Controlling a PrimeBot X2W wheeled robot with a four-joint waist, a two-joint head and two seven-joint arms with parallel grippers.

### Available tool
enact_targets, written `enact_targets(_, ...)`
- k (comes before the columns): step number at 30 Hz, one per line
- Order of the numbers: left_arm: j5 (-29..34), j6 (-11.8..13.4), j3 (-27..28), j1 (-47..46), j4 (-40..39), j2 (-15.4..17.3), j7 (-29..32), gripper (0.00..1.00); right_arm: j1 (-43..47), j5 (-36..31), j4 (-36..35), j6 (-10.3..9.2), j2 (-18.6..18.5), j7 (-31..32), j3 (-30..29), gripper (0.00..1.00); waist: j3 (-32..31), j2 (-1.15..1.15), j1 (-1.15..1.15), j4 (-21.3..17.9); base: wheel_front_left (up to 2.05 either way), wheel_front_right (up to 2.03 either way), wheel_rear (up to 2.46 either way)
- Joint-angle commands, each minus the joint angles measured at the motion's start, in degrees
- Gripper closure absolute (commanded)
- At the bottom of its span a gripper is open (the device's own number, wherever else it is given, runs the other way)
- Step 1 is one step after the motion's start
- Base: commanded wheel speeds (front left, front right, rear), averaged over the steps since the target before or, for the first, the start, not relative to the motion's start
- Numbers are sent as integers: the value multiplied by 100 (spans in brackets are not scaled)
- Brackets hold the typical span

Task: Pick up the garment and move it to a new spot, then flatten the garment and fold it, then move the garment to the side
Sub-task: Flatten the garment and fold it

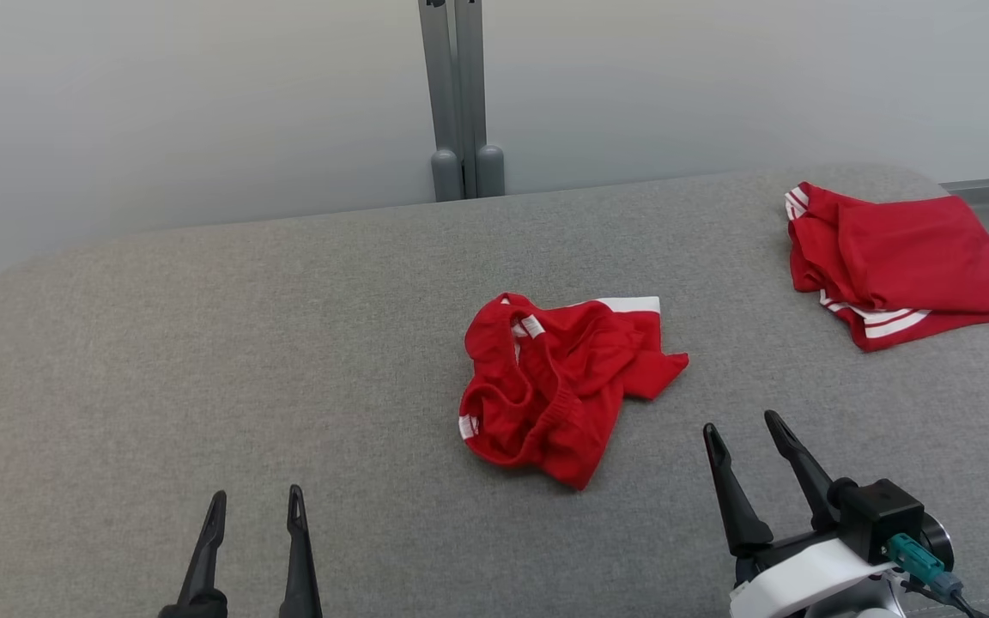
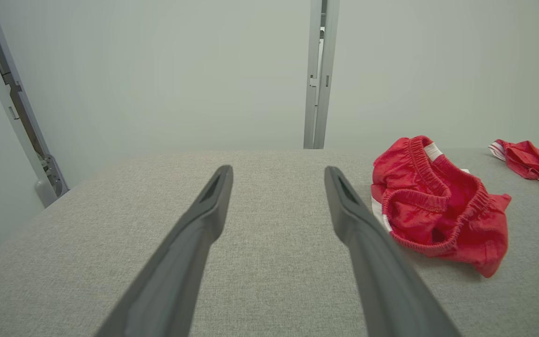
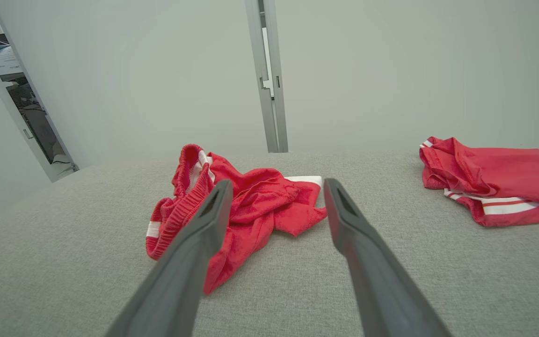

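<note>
- The crumpled garment (image 1: 559,386), red with white trim, lies near the middle of the grey tabletop (image 1: 203,343).
- A second garment (image 1: 898,262), seemingly folded, sits at the far right corner.
- The left claw (image 1: 257,493) is spread wide and empty at the near edge.
- The right claw (image 1: 742,423) is wide and empty, near the crumpled garment.

You find the garment (image 1: 559,386) lying on the table (image 1: 203,343), about in its middle, and a second garment (image 1: 898,257) on the same table, well apart from it, at the far right corner. Behind the table's far edge, a little to the left of the garment, stands a post (image 1: 460,94). The left gripper (image 1: 257,493) is at the near left, well apart from the garment; the right gripper (image 1: 740,423) is near it, before its right side.
</note>
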Motion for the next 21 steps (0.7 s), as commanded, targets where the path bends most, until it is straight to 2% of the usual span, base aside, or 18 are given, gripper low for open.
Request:
enact_targets(1,29,32,24,-54,7,3,1,0,0,4,11,-10,0,-2,3,0,-6,0,0,1,0,0,0)
enact_targets(21,96,47,-25,-49,68,3,1,0,20,5,59,-10,41,-2,-30,0,-85,0,0,4,0,0,0)
